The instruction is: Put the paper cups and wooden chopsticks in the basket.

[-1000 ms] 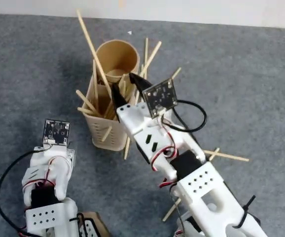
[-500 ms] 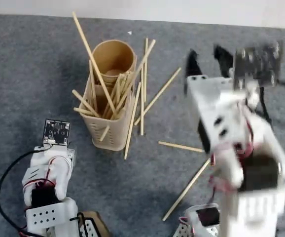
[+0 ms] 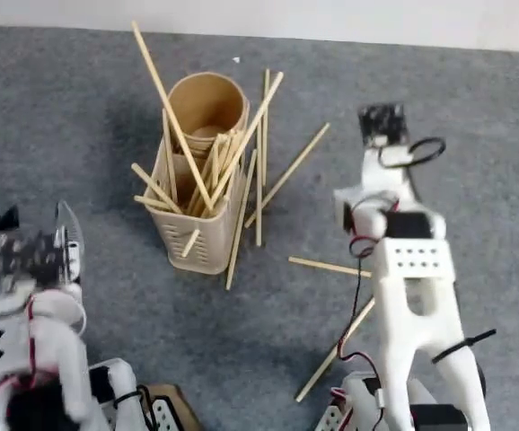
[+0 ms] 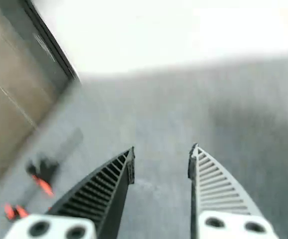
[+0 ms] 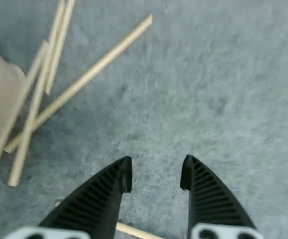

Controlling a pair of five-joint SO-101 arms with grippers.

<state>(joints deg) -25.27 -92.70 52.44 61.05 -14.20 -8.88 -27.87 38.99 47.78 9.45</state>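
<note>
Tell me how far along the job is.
The tan paper cup and a bundle of wooden chopsticks stand in the beige slotted basket. Nothing is in hand: left end effector and right end effector are open, empty. Left: two loose chopsticks on the grey carpet, others leaning outside the basket.

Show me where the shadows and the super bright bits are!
High view: a soft shadow lies on the carpet left of the basket. Left wrist view: bright white glare beyond the left end effector. Right wrist view: even light, no glare.
</note>
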